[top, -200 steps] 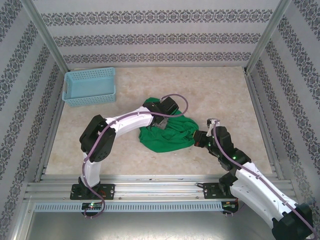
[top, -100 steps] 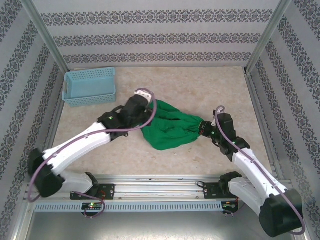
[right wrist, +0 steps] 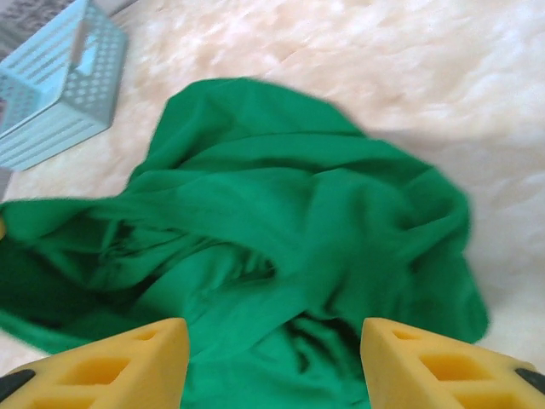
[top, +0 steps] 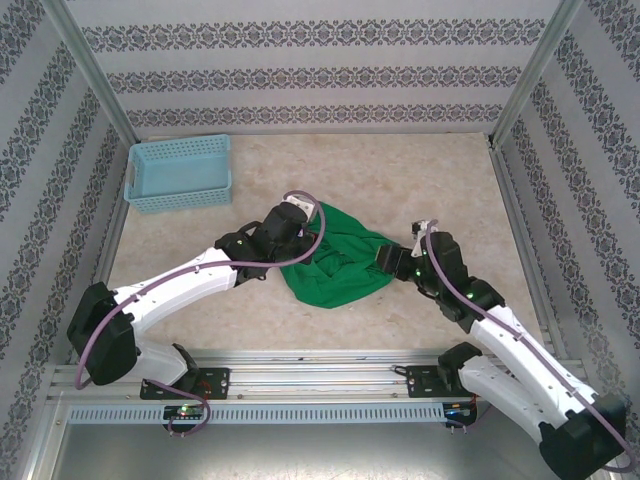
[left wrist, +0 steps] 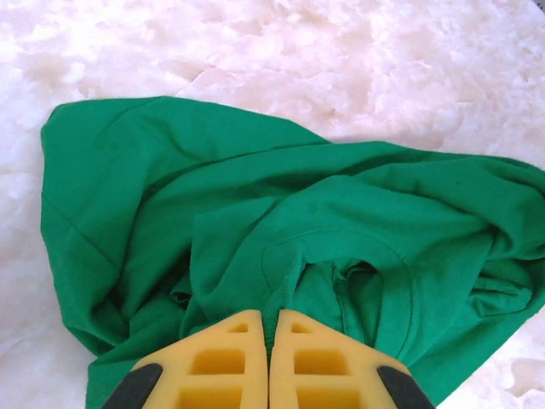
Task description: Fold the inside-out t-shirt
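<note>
Well off to the left and beyond the left gripper (left wrist: 271,317): light blue mesh basket (top: 180,172), upright near the far left corner of the table (top: 440,170), apart from the cloth. Left gripper: yellow fingers (left wrist: 221,362) pressed together, pinched on a gathered fold of the inside-out t-shirt (left wrist: 255,196) right at the tips. Ahead of those tips and spreading to both sides: bright green cloth, crumpled in loose folds, lying on the pale marbled table top. Between the two grippers in the top view: the shirt as one rumpled heap. Right gripper (right wrist: 272,328): fingers standing wide apart, nothing clamped between them, green folds lying below the gap and ahead of it. Cannot tell whether either right fingertip touches the cloth. Beyond the heap, up and left of the right gripper: a corner of the basket.
</note>
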`<action>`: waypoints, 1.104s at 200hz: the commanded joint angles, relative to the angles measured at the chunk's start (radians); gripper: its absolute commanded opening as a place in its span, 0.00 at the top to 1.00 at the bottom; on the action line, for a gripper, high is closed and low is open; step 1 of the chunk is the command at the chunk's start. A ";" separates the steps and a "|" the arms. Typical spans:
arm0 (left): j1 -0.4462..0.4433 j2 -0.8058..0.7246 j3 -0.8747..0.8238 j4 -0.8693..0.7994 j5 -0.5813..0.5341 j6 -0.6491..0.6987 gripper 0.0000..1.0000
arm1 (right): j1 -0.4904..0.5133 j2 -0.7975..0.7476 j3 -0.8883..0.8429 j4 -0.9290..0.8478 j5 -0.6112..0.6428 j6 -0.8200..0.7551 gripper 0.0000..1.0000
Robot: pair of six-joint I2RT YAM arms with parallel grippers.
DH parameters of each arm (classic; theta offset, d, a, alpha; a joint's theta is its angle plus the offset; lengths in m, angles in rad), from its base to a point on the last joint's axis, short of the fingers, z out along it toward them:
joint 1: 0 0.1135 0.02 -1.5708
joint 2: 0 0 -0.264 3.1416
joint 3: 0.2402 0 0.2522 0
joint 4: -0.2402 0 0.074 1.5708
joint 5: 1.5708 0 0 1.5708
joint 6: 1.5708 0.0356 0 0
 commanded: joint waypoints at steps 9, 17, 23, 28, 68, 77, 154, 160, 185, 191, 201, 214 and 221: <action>0.003 -0.038 -0.006 0.052 0.011 -0.029 1.00 | 0.148 0.088 -0.025 0.119 0.073 0.156 0.44; 0.003 -0.048 -0.012 0.055 0.009 -0.032 1.00 | 0.187 0.130 -0.020 0.138 0.112 0.192 0.44; 0.003 -0.054 -0.017 0.058 0.010 -0.035 1.00 | 0.208 0.161 -0.013 0.145 0.139 0.226 0.44; 0.003 -0.058 -0.021 0.058 0.010 -0.036 1.00 | 0.219 0.187 -0.013 0.158 0.150 0.254 0.45; 0.003 -0.089 -0.045 0.063 0.014 -0.051 1.00 | 0.248 0.395 -0.006 0.303 0.145 0.412 0.46; 0.003 -0.095 -0.048 0.062 0.014 -0.053 1.00 | 0.246 0.436 0.009 0.320 0.144 0.413 0.45; 0.013 -0.081 0.019 -0.016 -0.088 -0.030 1.00 | 0.228 0.461 0.237 0.068 0.291 0.229 1.00; 0.025 -0.069 0.045 -0.028 -0.094 -0.027 1.00 | 0.223 0.439 0.268 0.039 0.308 0.193 1.00; 0.099 -0.009 0.272 -0.122 -0.108 0.001 1.00 | 0.160 0.349 0.495 -0.101 0.325 0.018 1.00; 0.111 -0.001 0.346 -0.145 -0.128 0.012 1.00 | 0.140 0.335 0.561 -0.134 0.313 -0.021 1.00; 0.119 0.000 0.455 -0.162 -0.158 0.039 1.00 | 0.122 0.309 0.679 -0.187 0.296 -0.075 1.00; 0.119 -0.028 0.535 -0.134 -0.159 0.065 1.00 | 0.120 0.269 0.795 -0.224 0.281 -0.127 1.00; 0.119 -0.051 0.539 -0.099 -0.143 0.069 1.00 | 0.121 0.243 0.823 -0.220 0.258 -0.140 1.00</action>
